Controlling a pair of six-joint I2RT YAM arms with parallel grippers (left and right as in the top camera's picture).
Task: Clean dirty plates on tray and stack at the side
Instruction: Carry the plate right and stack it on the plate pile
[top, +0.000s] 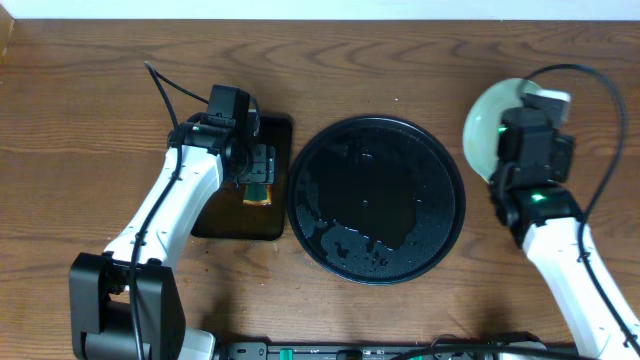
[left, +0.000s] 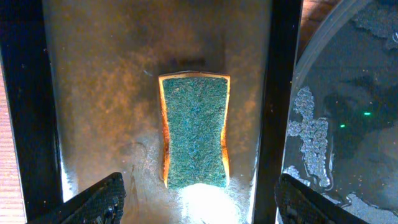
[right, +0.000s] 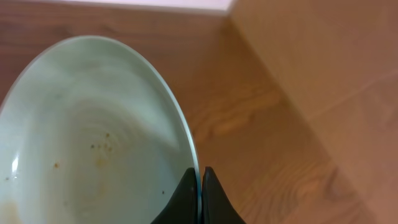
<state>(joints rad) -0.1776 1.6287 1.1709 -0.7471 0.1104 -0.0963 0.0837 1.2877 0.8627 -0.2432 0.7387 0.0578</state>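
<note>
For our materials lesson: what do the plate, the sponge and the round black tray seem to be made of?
The plate: likely glazed ceramic; pale, smooth, soft sheen, faint concentric rings. The sponge: foam, orange at its edges, with a rough green scouring face. The round black tray: glossy, water beading on it; plastic or lacquer, cannot tell which.

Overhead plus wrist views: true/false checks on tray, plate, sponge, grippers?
1. The round black tray holds no plates. True.
2. The right gripper is open, clear of the plate. False: its fingers are pinched shut on the plate's rim.
3. The sponge lies in the rectangular tray, with the left gripper open over it. True.
4. The plate sits left of the round black tray. False: it is on the tray's right.
5. The round black tray is dry. False: wet, sudsy patches cover its floor.
</note>
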